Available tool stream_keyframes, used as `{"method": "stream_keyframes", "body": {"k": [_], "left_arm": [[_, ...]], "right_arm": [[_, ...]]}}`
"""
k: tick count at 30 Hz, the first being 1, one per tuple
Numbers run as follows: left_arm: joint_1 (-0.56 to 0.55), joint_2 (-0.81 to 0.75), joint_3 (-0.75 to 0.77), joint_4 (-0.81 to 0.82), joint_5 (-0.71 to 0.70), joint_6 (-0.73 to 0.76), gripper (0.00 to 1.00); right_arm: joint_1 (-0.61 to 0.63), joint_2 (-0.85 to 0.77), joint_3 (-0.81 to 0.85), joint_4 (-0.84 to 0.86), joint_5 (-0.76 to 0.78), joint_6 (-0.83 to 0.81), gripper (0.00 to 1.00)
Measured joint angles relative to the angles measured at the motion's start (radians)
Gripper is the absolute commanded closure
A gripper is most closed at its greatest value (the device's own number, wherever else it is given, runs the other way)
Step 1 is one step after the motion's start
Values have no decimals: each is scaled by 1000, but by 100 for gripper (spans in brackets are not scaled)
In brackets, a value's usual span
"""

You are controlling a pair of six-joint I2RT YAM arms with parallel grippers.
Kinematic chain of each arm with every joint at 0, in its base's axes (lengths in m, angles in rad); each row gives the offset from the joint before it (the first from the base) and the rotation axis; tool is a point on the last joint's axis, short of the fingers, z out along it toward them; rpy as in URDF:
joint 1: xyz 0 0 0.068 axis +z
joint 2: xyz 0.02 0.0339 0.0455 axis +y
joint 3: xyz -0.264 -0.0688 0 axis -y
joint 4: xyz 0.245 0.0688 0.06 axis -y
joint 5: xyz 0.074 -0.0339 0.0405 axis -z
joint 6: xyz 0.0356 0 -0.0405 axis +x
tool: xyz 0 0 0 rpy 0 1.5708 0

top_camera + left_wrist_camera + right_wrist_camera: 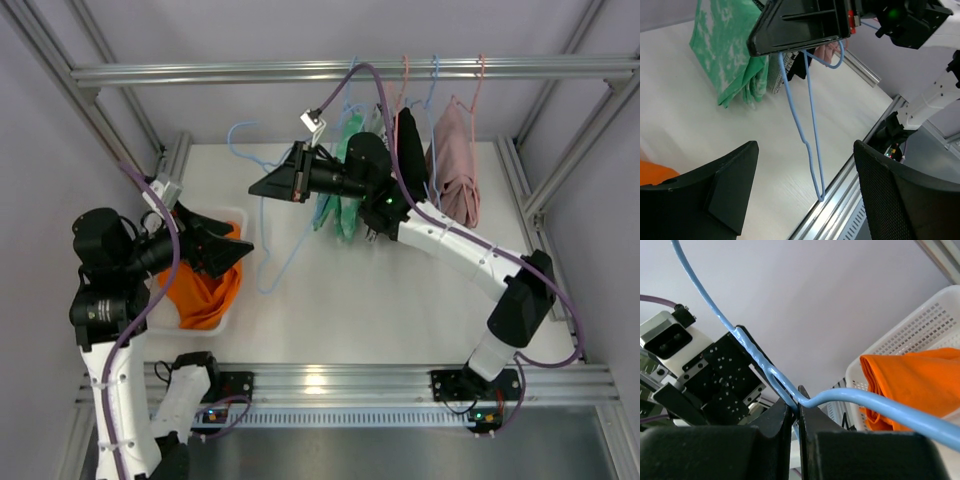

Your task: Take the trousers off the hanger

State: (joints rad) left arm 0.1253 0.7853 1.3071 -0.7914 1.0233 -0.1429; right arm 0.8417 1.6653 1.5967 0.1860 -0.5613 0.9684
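Observation:
The orange trousers (203,290) lie bunched in a white basket (240,215) at the left, off the hanger. My left gripper (232,255) hovers high above them, open, with nothing between its fingers (912,200); a sliver of the trousers (652,175) shows at the left edge of the left wrist view. My right gripper (262,185) is shut on the neck of the bare light-blue hanger (261,240), which dangles above the table. In the right wrist view the jaws pinch the hanger (755,352), with the trousers (910,385) and the basket (920,325) behind it. From the left wrist the hanger (810,140) hangs below the right gripper (800,25).
On the back rail hang a mint-green patterned garment (340,200), a black one (410,150) and a pale pink one (455,175), with pink and blue wire hangers above. Aluminium frame bars run along the table's sides and front edge (350,380).

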Motion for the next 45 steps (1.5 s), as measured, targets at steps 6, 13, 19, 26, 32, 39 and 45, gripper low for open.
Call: {"method": "stream_keyframes", "body": {"k": [6, 13, 19, 26, 32, 39, 45], "left_arm": [[-1, -22, -81, 141, 24, -119, 27], [-1, -32, -160, 306, 40, -254, 20], [-1, -92, -161, 369, 46, -285, 12], [-1, -108, -161, 434, 60, -350, 30], [-1, -45, -193, 478, 45, -394, 32], [-51, 26, -206, 532, 12, -413, 38], [-237, 89, -174, 510, -58, -345, 60]], "right_arm": [[18, 8, 24, 8, 13, 20, 100], [40, 8, 57, 5, 22, 19, 100], [44, 5, 68, 5, 21, 29, 100], [46, 4, 68, 6, 19, 55, 100], [46, 4, 79, 7, 18, 70, 100], [46, 4, 85, 6, 18, 73, 100], [46, 4, 92, 6, 18, 74, 100]]}}
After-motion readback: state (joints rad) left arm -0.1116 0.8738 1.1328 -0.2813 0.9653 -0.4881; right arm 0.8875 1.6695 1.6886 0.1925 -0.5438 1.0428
